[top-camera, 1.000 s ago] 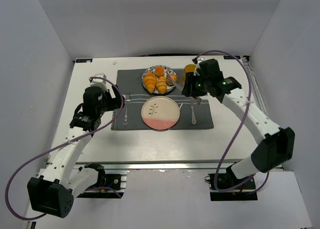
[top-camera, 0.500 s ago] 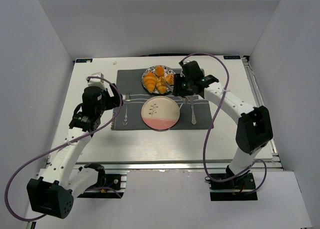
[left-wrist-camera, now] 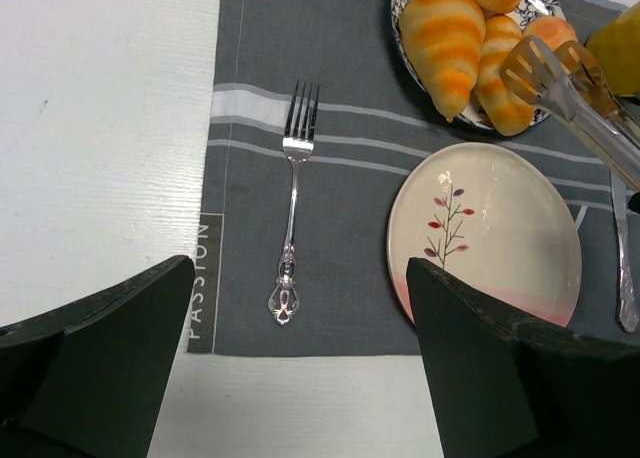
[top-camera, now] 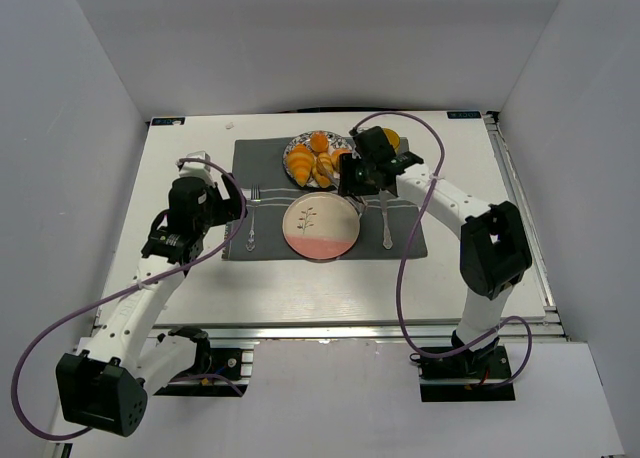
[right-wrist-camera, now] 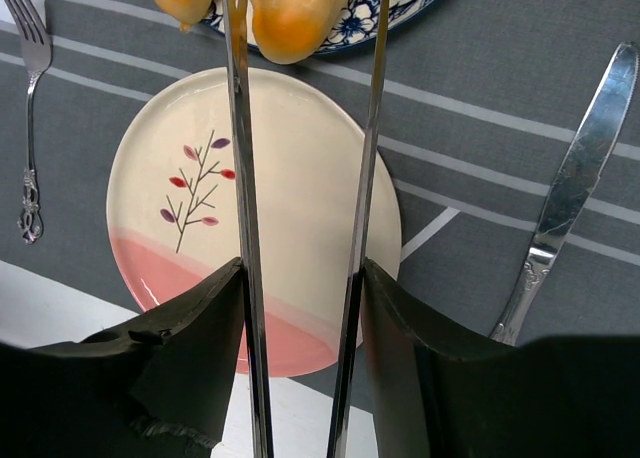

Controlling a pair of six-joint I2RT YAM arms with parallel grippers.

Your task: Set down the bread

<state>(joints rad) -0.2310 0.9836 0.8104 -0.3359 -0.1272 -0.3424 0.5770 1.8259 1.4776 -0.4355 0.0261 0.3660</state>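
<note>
The bread (left-wrist-camera: 500, 73) is a slim golden roll on the blue-flowered plate (top-camera: 292, 150), beside a wider croissant (left-wrist-camera: 445, 38). My right gripper (right-wrist-camera: 300, 278) holds metal tongs (right-wrist-camera: 240, 178) and hovers over the pink-and-cream plate (right-wrist-camera: 290, 178). The tong arms stand apart and reach over the flowered plate; the bread (right-wrist-camera: 292, 18) shows between them. The tong tips (left-wrist-camera: 540, 68) sit at the bread's right side; I cannot tell whether they touch it. My left gripper (left-wrist-camera: 300, 278) is open and empty above the mat's left edge, by the fork (left-wrist-camera: 290, 208).
A grey placemat (top-camera: 270, 168) holds both plates, the fork (top-camera: 251, 223) on the left and a knife (top-camera: 386, 223) on the right. An orange cup (top-camera: 388, 138) stands behind the right gripper (top-camera: 350, 178). Rounder orange buns (top-camera: 318, 141) share the flowered plate.
My right arm has swung left from beside the orange cup, bringing the tongs over the flowered plate's near right side. The left arm has stayed put.
</note>
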